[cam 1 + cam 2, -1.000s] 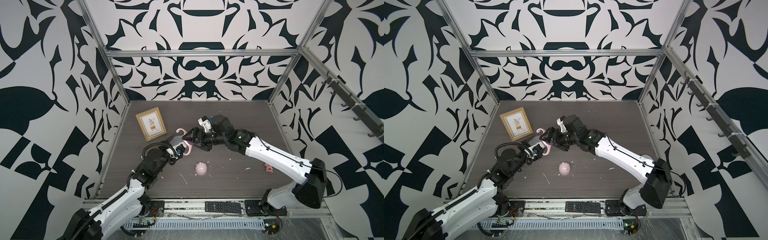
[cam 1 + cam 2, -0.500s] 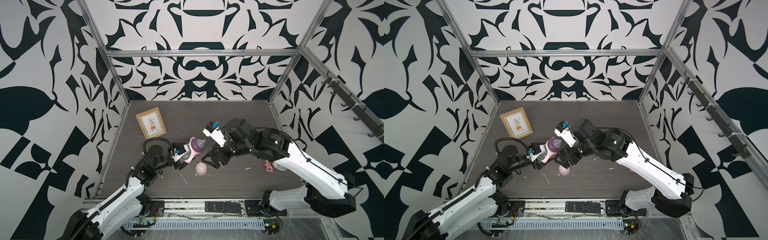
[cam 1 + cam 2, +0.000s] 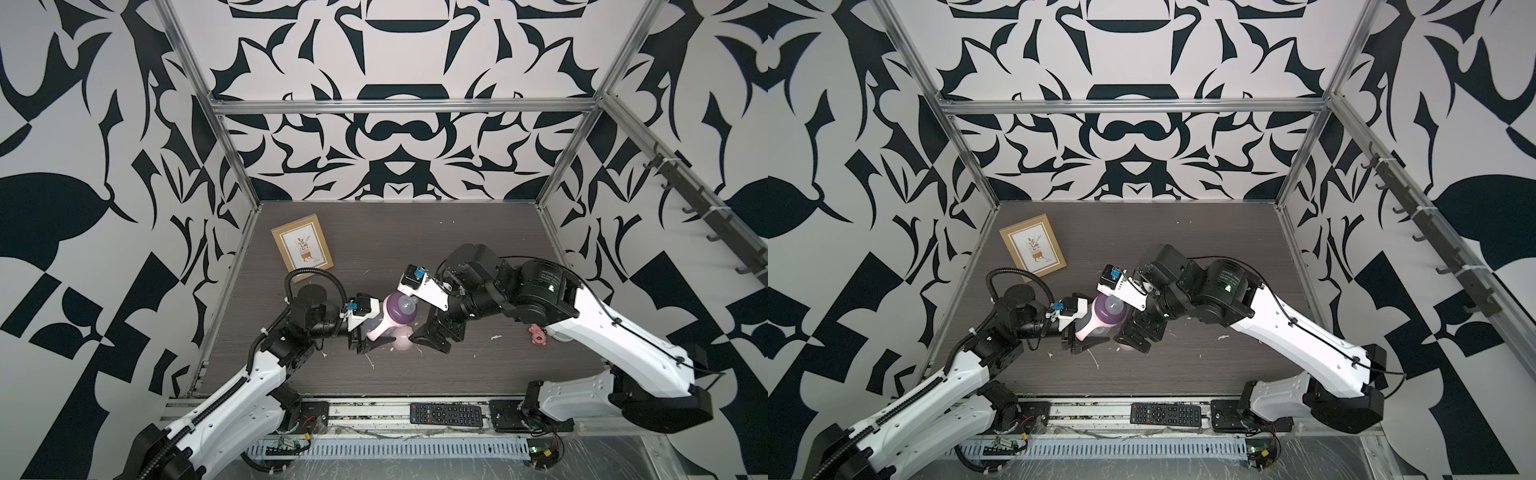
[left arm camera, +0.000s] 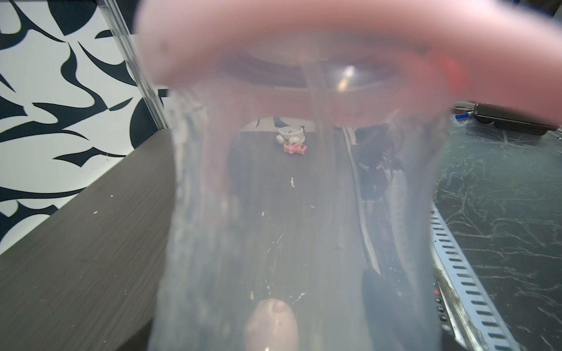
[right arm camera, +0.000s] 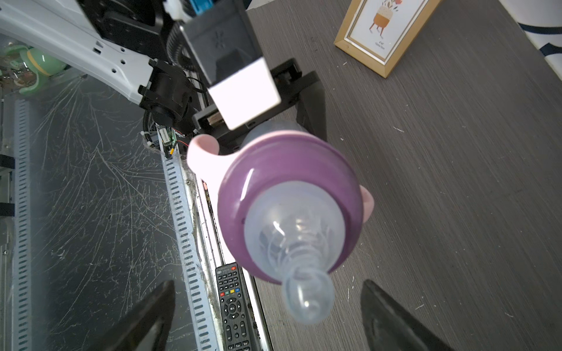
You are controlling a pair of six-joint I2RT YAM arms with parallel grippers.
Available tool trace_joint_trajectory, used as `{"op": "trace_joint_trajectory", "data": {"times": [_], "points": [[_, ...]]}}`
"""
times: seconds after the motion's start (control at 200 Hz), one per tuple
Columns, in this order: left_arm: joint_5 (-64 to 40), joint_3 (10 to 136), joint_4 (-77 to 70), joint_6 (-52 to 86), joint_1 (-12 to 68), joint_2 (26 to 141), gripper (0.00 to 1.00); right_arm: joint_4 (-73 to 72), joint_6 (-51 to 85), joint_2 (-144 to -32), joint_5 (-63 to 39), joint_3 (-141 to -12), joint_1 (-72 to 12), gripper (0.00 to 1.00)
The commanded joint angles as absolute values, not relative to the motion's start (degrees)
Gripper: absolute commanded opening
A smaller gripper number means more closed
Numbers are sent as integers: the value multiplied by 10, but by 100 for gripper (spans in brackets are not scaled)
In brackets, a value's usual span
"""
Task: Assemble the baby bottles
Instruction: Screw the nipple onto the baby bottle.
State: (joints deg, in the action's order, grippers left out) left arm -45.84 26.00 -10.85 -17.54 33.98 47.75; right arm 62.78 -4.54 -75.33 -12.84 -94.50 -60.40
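1. A second earlier the right gripper [image 3: 430,336] had been pressed in around the top of the bottle [image 3: 384,322]. It had since backed away and risen a little, its jaws spread wide and holding nothing.
2. The purple collar [image 5: 273,170] with its clear nipple [image 5: 304,291] sat on the bottle's neck, above the pale pink handled ring [image 5: 202,152]. Fitting the collar was not finished, and the right gripper was about to close on it again.
3. The left gripper [image 3: 376,328] stayed partly closed on the translucent body of the bottle. It held the bottle clear of the table and tilted, with the nipple pointing up toward the right arm.
4. The pink dome cap [image 3: 402,338] lay on the table, just beside and below the held bottle.
5. In both top views the open right gripper's fingertips looked right next to the cap, on the side away from the left arm. They were well above it and did not touch it. The right wrist view showed only the bottle's top between the spread fingers, not the cap.
6. A small pink toy figure [image 3: 538,334] lay well apart under the right arm, and a picture frame [image 3: 302,247] lay toward the back of the table.
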Motion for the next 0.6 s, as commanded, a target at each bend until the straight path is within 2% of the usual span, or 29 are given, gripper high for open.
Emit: {"op": "trace_joint_trajectory", "data": {"times": [0.0,0.595], "points": [[-496,277,-109,-169,339,485,0,615,-73,-769,-155,-985,-604,95],[-517,272,-106,-168,339,478,0,628,-66,-826,-160,-1035,-603,79]]}}
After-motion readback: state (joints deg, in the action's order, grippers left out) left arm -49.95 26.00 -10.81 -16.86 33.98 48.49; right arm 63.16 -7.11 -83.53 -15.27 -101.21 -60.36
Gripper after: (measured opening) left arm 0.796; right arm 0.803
